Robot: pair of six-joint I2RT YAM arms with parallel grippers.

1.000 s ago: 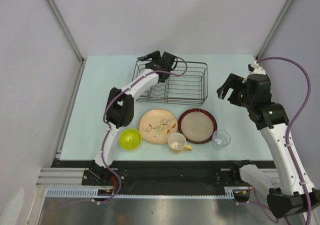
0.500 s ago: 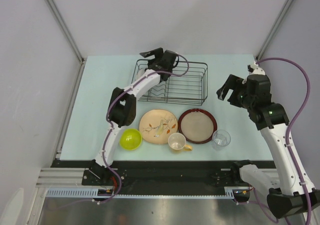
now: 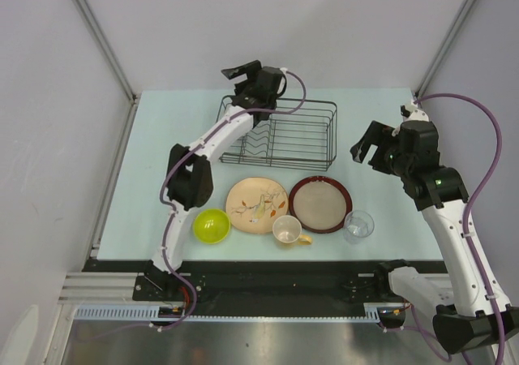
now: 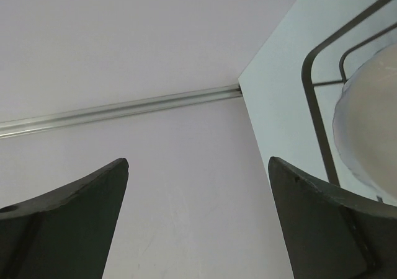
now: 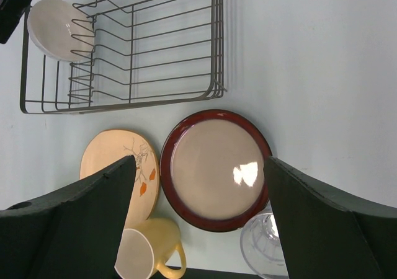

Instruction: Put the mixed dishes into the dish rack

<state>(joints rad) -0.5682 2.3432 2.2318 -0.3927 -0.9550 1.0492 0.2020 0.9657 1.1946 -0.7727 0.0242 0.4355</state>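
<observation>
The black wire dish rack (image 3: 292, 138) stands at the table's far middle. The white bowl (image 5: 59, 22) lies in its far left end and shows in the left wrist view (image 4: 372, 136). My left gripper (image 3: 243, 75) is open and empty, raised above the rack's far left corner and facing the left wall. My right gripper (image 3: 366, 154) is open and empty, high right of the rack, above the dark-red-rimmed plate (image 5: 214, 170). In front of the rack lie the lime-green bowl (image 3: 211, 225), leaf-patterned plate (image 3: 256, 205), red-rimmed plate (image 3: 320, 203), cream cup (image 3: 287, 230) and clear glass (image 3: 358, 225).
The rack's plate prongs (image 5: 93, 74) stand in its left half; its right half (image 5: 173, 49) holds nothing. Grey walls close in the back and sides. The cup (image 5: 142, 254) stands upright, touching the leaf plate (image 5: 118, 173). The glass (image 5: 263, 248) sits against the red-rimmed plate.
My left gripper has risen and drawn back from the rack's far left end toward the back wall. The right arm and the dishes on the table have not moved.
</observation>
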